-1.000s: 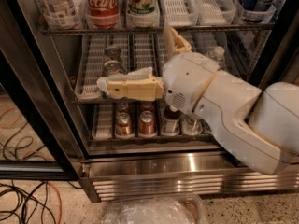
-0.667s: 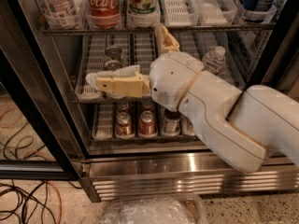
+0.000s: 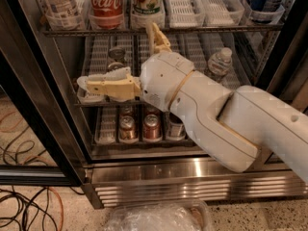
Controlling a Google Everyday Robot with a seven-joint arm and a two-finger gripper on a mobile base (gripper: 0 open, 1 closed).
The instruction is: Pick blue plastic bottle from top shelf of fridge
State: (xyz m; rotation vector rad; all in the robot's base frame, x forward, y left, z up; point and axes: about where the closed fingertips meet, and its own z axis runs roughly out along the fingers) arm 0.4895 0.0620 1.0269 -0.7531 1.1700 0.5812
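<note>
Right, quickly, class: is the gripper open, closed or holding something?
Gripper: open; it sits at the middle rack, below the top shelf.

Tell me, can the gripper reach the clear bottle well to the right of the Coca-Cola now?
Probably not yet: the gripper sits lower than the blue plastic bottle, and the top shelf lies between them.

The gripper (image 3: 107, 86) is hanging below the top shelf (image 3: 216, 28) of the fridge (image 3: 192, 174). The blue plastic bottle (image 3: 59, 3) is standing on that shelf, well to the right of a red cola bottle (image 3: 104, 1).
</note>
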